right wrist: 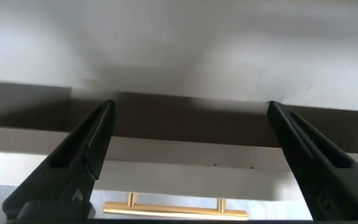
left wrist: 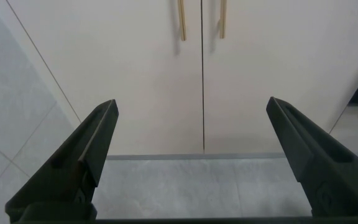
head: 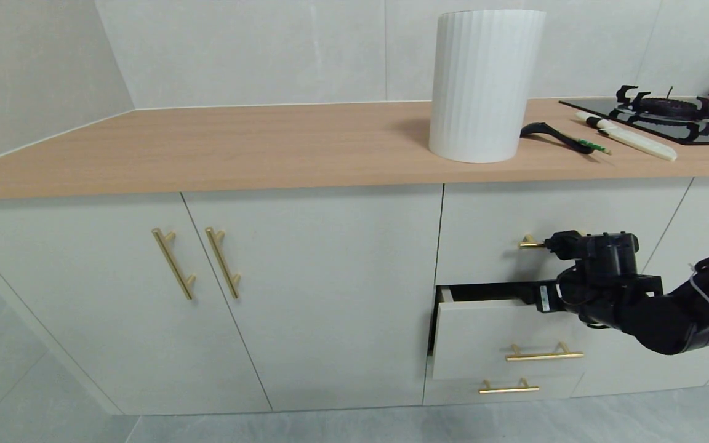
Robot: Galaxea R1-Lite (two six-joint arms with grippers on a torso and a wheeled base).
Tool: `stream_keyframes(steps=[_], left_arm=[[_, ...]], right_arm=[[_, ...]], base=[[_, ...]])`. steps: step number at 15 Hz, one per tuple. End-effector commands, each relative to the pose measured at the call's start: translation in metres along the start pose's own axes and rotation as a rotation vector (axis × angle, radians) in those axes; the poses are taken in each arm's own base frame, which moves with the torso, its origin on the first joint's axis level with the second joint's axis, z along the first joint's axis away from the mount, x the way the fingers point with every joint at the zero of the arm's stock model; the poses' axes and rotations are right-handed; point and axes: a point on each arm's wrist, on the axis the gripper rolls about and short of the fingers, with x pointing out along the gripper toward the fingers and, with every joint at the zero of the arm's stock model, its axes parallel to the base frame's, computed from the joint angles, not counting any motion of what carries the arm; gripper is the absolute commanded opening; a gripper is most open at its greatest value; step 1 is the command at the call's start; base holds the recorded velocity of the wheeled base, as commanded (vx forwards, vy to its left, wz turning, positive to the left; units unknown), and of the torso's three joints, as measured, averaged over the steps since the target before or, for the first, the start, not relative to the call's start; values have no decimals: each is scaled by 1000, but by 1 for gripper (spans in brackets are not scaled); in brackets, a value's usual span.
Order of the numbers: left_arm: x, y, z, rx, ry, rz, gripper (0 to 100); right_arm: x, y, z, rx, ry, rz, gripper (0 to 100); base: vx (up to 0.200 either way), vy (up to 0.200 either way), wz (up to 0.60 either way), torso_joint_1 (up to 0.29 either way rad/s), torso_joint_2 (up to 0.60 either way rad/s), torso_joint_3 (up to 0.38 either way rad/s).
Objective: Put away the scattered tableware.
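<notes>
On the wooden counter (head: 237,147) lie a black spoon (head: 545,130), a green-tipped pair of chopsticks (head: 594,146) and a white knife (head: 631,138), all just right of a tall white ribbed container (head: 484,86). Below them, the second drawer (head: 496,335) is pulled partly out. My right gripper (head: 545,297) is at that drawer's top edge, under the top drawer's gold handle (head: 530,243). In the right wrist view it (right wrist: 190,104) is open and faces the dark drawer gap (right wrist: 179,118), holding nothing. My left gripper (left wrist: 191,102) is open and empty, facing the cabinet doors (left wrist: 204,74).
A black gas stove (head: 662,111) sits at the counter's far right. Two cabinet doors with gold handles (head: 173,264) stand shut left of the drawers. A third drawer handle (head: 508,387) sits low, above the grey tiled floor (head: 391,424).
</notes>
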Motion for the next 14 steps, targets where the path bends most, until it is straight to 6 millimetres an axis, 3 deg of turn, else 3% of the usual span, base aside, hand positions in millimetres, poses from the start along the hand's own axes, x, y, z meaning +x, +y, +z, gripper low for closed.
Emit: stream_keyframes(steps=[1,14], left_arm=[[0,0,0,0,1,1,100],[0,0,0,0,1,-2,100]], right_arm=[[-1,-1,-2,-2,20,-2,100],[-55,-11,14,-22,265,59,100]], base=[[0,0,0,0,0,0],[0,0,0,0,0,0]])
